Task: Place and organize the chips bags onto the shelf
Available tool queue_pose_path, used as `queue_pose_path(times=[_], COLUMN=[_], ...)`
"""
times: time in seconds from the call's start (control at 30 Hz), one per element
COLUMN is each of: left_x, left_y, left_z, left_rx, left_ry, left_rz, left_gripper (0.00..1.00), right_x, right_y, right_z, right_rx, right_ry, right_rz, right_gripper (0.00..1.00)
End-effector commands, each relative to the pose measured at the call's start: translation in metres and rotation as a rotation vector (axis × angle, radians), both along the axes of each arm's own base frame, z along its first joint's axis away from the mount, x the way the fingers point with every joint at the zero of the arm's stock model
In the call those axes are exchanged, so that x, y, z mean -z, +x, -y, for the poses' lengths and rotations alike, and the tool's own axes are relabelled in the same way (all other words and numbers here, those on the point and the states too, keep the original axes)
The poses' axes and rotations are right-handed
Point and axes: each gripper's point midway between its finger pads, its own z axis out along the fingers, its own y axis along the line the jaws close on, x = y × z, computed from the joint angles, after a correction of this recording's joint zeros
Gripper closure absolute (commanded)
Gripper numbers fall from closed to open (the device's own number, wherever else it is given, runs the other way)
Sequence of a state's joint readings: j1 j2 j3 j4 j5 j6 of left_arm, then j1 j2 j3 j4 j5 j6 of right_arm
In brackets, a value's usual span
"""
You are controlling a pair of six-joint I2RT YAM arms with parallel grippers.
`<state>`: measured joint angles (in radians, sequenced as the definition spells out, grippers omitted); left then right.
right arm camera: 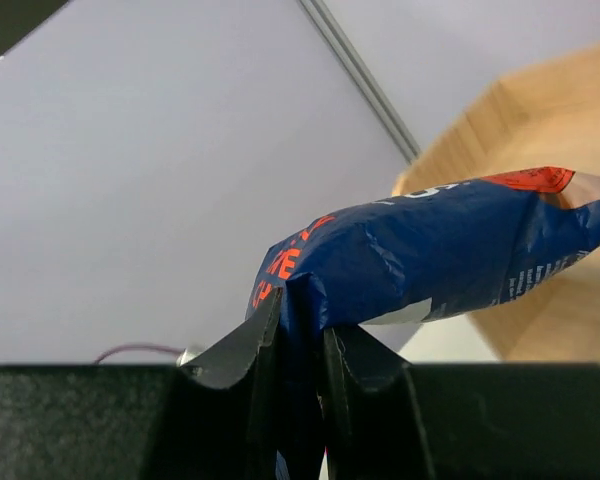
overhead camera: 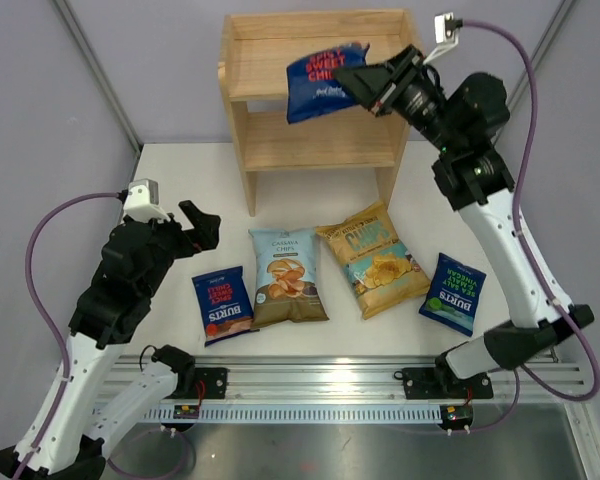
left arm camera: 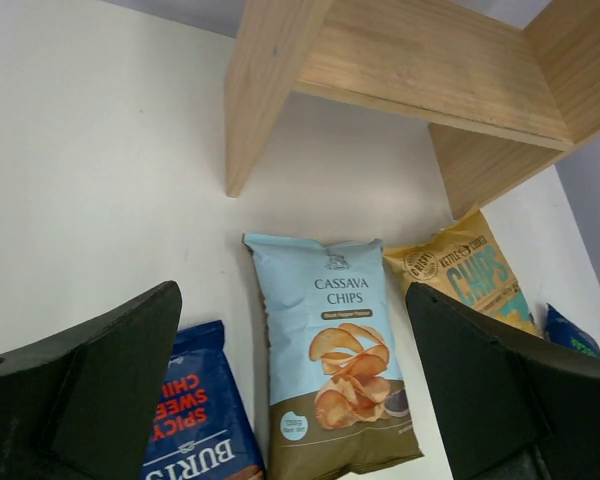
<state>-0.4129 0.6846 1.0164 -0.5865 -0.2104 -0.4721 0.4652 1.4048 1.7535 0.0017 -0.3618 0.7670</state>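
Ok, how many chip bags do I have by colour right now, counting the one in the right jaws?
Dark blue Burts: 3, namely held bag, red-lettered table bag, green-marked table bag
Pale blue Cassava: 1
Yellow Kettle chips: 1
Total: 5

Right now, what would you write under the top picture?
Right gripper holds a blue chips bag at the top of the shelf; four more bags lie on the table.
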Motion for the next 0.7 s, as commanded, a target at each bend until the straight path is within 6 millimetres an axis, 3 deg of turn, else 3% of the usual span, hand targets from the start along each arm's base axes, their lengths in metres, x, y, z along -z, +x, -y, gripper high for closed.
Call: queue_pose_path(times=[0.0, 0.2, 0.33, 0.53, 0.67], left_x=[-0.014, -0.013, 0.0, 0.014, 0.019], left_y=[-0.017, -0.028, -0.029, -0.026, -0.023], left_z=[-0.025, -0.036, -0.041, -0.046, -0.047], left_rx=[-0.049, -0.041, -0.053, -0.074, -0.08], left_ry=[0.105, 0.187, 0.223, 0.264, 0.271], left_rz=[0.018, 0.018, 0.011, -0.008, -0.011], left_gripper=[0.01, 0.01, 0.01, 0.01, 0.01], right_x=[0.0, -0.007, 0.005, 0.035, 0.057], right_y=[0.036, 0.105, 0.145, 0.17, 0.175], right_z=[-0.005, -0.014, -0.018, -0.024, -0.025], right_rx=[-0.046, -0.082, -0.061, -0.06, -0.047], right_ry=[-0.08, -0.058, -0.03, -0.014, -0.02], right_rz=[0.0, -0.042, -0.066, -0.14, -0.239], right_gripper=[0.75, 0.76, 0.77, 0.78, 0.73])
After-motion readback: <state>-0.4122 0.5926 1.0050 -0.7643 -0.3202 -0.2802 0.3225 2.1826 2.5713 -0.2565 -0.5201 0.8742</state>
